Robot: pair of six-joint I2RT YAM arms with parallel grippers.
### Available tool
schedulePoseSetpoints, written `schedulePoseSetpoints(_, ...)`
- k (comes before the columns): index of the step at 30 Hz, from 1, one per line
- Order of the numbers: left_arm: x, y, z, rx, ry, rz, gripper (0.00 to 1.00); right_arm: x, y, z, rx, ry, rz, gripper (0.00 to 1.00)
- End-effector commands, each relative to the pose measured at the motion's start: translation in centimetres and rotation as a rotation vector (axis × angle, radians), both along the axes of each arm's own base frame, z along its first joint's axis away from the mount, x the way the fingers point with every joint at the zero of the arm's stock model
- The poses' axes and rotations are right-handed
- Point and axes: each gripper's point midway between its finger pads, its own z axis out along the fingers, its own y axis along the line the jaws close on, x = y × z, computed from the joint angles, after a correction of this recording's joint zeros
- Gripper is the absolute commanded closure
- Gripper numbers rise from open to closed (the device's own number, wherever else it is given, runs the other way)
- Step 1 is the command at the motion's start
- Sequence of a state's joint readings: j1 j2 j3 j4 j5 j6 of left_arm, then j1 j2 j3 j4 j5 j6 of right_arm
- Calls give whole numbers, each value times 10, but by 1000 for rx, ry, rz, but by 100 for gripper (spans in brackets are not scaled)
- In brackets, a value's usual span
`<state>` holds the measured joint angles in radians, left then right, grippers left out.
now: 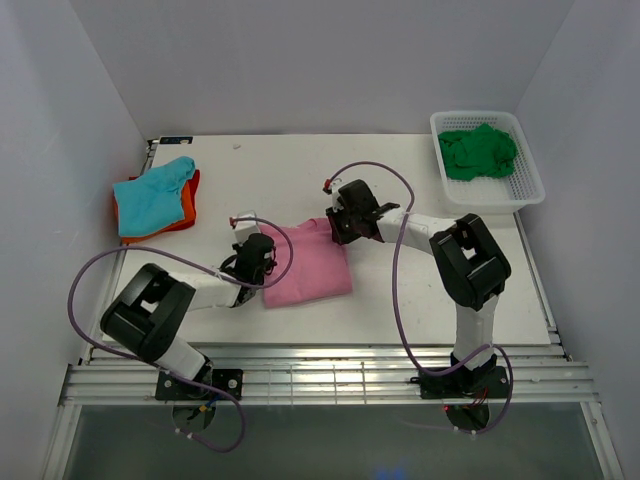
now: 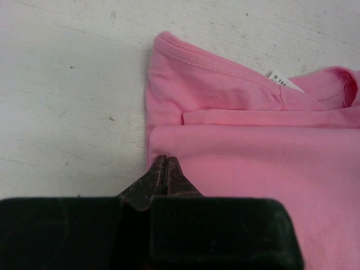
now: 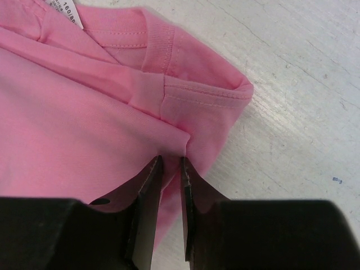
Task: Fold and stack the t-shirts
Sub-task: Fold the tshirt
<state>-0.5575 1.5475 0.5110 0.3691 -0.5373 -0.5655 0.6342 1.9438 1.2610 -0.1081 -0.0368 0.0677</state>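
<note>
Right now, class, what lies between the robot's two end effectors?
The pink t-shirt spans the stretch from the left end effector to the right end effector; the top external view shows it.

White table, scuffed and speckled up close. Lying near the middle: pink t-shirt, folded flat (size tag showing at the collar). Well to the left of the pink t-shirt and a little farther back: orange t-shirt on the surface, teal t-shirt on top. Well to the right of the pink t-shirt, at the back corner: white mesh basket.
</note>
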Motion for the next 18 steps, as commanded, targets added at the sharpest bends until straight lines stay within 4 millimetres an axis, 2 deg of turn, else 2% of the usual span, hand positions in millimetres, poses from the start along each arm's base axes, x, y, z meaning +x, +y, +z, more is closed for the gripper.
schedulePoseSetpoints(1, -4, 19, 13, 38, -20, 52, 100, 2, -15, 4, -34, -14, -23, 75)
schedulePoseSetpoints(4, 5, 24, 41, 61, -93, 77, 100, 8, -20, 7, -54, -40, -52, 75)
schedulePoseSetpoints(7, 20, 24, 92, 59, -209, 95, 97, 14, -23, 20, -61, -79, -71, 75)
schedulePoseSetpoints(9, 28, 22, 130, 54, -280, 87, 92, 16, -30, 35, -73, -115, -94, 74)
schedulePoseSetpoints(10, 28, 21, 138, 50, -288, 82, 91, 17, -33, 41, -77, -131, -103, 73)
schedulePoseSetpoints(11, 30, 18, 150, 34, -296, 78, 90, 19, -38, 58, -73, -171, -121, 73)
schedulePoseSetpoints(12, 24, 17, 142, 25, -254, 71, 83, 16, -42, 61, -79, -180, -124, 69)
schedulePoseSetpoints(13, 19, 12, 139, -11, -228, 48, 70, 16, -44, 69, -78, -197, -129, 61)
schedulePoseSetpoints(14, 12, 10, 126, -26, -185, 36, 56, 15, -48, 84, -69, -226, -137, 57)
schedulePoseSetpoints(15, 4, 8, 112, -55, -134, 29, 45, 12, -51, 89, -72, -233, -137, 55)
schedulePoseSetpoints(16, -3, 7, 103, -74, -106, 20, 28, 9, -53, 92, -70, -239, -138, 36)
schedulePoseSetpoints(17, -11, 1, 93, -104, -69, -13, 24, 6, -56, 104, -54, -262, -141, 28)
schedulePoseSetpoints(18, -23, 3, 74, -109, -22, -23, 21, 4, -57, 109, -47, -268, -139, 22)
